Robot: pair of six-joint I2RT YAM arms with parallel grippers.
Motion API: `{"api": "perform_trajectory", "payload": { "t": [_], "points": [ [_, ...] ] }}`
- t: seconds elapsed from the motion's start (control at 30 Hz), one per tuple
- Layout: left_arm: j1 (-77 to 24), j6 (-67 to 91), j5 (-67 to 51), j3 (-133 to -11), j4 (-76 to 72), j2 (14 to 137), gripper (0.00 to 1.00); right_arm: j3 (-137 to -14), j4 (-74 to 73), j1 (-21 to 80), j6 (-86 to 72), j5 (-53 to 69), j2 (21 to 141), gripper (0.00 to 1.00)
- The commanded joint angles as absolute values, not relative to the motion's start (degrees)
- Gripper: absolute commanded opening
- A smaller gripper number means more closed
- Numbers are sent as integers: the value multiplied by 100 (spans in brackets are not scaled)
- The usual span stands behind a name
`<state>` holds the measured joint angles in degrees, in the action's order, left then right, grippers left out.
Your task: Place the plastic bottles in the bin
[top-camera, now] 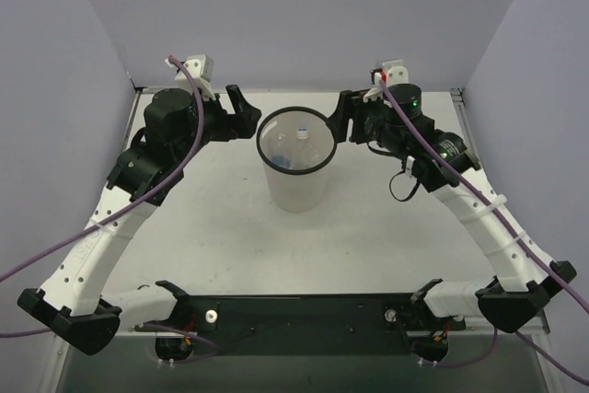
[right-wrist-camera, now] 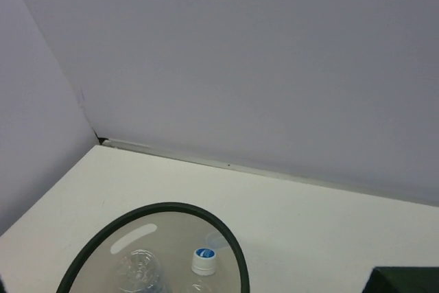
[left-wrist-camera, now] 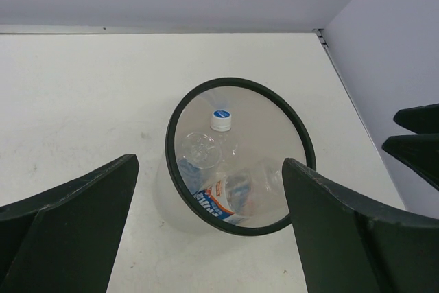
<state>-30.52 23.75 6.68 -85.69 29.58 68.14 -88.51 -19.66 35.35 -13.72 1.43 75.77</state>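
The bin stands at the table's middle, a translucent bucket with a black rim. Bottles lie inside it: one with a white cap, a clear one showing its base, and one with a blue label. I make out a red-white label. My left gripper is open and empty just left of the rim, its fingers wide apart. My right gripper is open and empty at the rim's right side. Only a corner of one of its fingers shows in the right wrist view, which also shows the cap.
Purple-grey walls close the table at the back and both sides. The bin sits between the two grippers. My right gripper's fingers show at the right edge of the left wrist view.
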Motion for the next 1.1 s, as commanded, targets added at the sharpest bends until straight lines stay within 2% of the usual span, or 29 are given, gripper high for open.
{"api": "perform_trajectory", "payload": {
  "t": [0.0, 0.03, 0.17, 0.23, 0.4, 0.43, 0.6, 0.87, 1.07],
  "points": [
    [-3032, 2698, 449, -8464, 3242, 6557, 97, -8737, -2513, 3586, -1775, -482, 6979, 62],
    [-3041, 2750, 413, -8455, 3304, 6513, 97, -8702, -2601, 3586, -1854, -579, 6796, 70],
    [-3041, 2970, 290, -8403, 3568, 6407, 97, -8657, -3276, 3577, -2336, -843, 6434, 81],
    [-3041, 3058, 246, -8350, 3717, 6320, 97, -8605, -3497, 3586, -2495, -940, 6268, 92],
    [-3041, 3261, 167, -8008, 3929, 5995, 98, -8324, -4016, 3577, -3119, -1011, 5907, 93],
    [-3041, 3278, 193, -7937, 3946, 5846, 97, -8184, -4034, 3586, -3172, -959, 5784, 100],
    [-3041, 3305, 202, -7498, 4060, 5424, 97, -7876, -4429, 3586, -3585, -1265, 5441, 100],
    [-3041, 3630, 228, -6101, 3621, 4263, 97, -7129, -4579, 3586, -3639, -1529, 4676, 100],
    [-3041, 3788, 325, -5968, 3744, 4026, 97, -7031, -4641, 3586, -3525, -1626, 4448, 100]
  ]
}}
